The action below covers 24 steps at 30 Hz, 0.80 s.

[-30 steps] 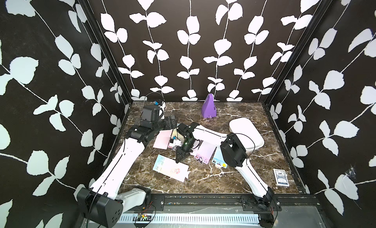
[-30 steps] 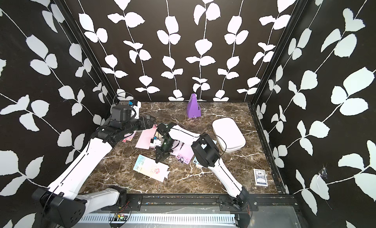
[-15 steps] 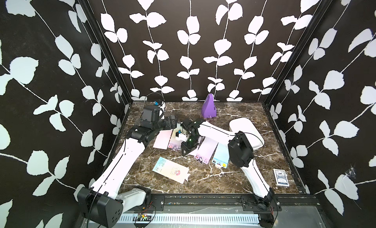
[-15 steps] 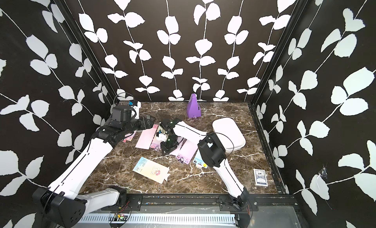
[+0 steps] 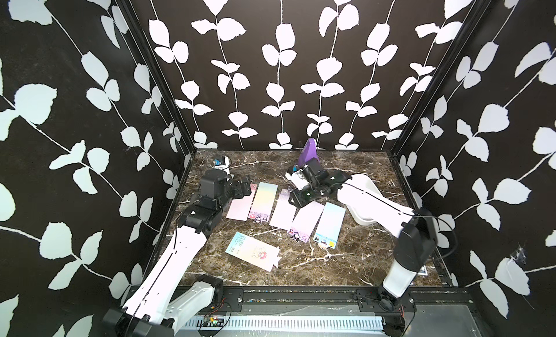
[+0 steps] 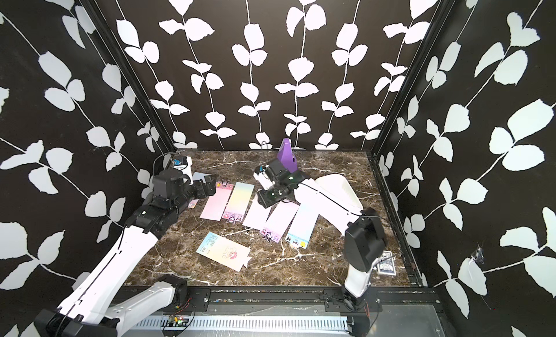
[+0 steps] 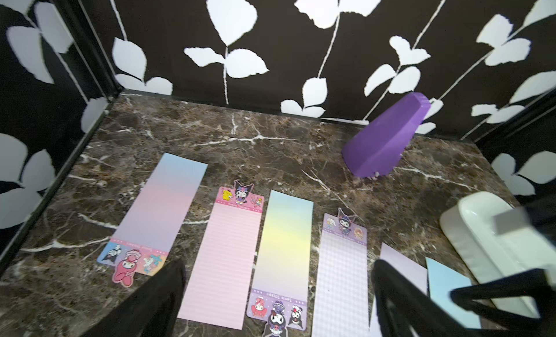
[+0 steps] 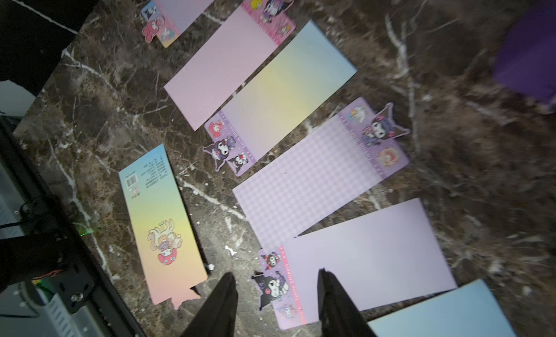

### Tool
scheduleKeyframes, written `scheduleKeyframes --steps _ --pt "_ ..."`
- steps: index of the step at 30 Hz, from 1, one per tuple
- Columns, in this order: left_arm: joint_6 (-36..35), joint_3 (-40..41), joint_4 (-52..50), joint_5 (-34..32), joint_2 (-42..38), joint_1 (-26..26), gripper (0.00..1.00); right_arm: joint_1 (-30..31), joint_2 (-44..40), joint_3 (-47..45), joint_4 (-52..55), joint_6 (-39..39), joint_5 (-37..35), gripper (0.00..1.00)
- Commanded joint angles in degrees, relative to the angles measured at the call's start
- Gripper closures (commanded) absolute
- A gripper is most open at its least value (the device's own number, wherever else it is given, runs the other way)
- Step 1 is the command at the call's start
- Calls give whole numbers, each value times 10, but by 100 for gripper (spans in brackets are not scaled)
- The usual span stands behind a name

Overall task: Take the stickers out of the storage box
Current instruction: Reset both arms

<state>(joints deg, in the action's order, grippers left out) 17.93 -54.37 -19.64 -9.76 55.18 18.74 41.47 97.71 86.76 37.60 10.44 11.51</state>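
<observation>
- Since a second ago the right gripper (image 5: 296, 201) has drawn back toward the storage box (image 6: 337, 188) from low over the middle of the row. Its jaws have widened, and the checked lilac sheet (image 5: 282, 210) it was covering now lies in plain sight.
- Those jaws stand partly apart with nothing between them. In the right wrist view they hover over the character end of a plain lilac sheet (image 8: 370, 254). This reads as a release just finished, with the jaws loosened so the paper stays flat as the arm moves away.
- The left gripper (image 7: 277, 261) has barely shifted. It is spread wide and empty, high over the part of the row farthest from the storage box.
- All seven of the stickers (image 5: 261, 200) lie on the marble table (image 5: 346, 260), outside the storage box. Six sit side by side in a row leading away from it, with their edges close or touching. The seventh, a gradient sheet (image 5: 255, 254), lies alone, well apart from the box.
- Laying them edge to edge probably keeps any sheet from burying another.
- Wherever the right arm does not hide it, the storage box looks empty, so the task seems all but done.
</observation>
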Motion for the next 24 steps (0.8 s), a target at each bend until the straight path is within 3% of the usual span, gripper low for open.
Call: scheduleKeyframes --steps 1,4,8,9,11,16,21,24 --pt "-25 35 54 -66 -20 -6 1 -21 -77 -45 -60 1 -97 50" --pt "-49 66 88 -107 -24 -7 1 -47 -156 -97 -96 -13 -138 43" --pt "-70 122 156 -182 -17 -9 1 -76 -270 -202 -173 -29 -314 4" --pt "-71 139 181 -199 -14 -9 1 -86 -290 -230 -197 -27 -362 1" --pt "-82 192 269 -233 -6 -11 1 -124 -329 -295 -251 -22 -425 0" --pt "-115 300 456 -263 36 -27 1 -264 -345 -397 -304 22 -453 1" --pt "-159 315 514 -260 99 -49 1 -353 -321 -543 -532 45 -481 0" --pt "-183 340 590 -251 135 -59 1 -384 -289 -599 -637 16 -463 0"
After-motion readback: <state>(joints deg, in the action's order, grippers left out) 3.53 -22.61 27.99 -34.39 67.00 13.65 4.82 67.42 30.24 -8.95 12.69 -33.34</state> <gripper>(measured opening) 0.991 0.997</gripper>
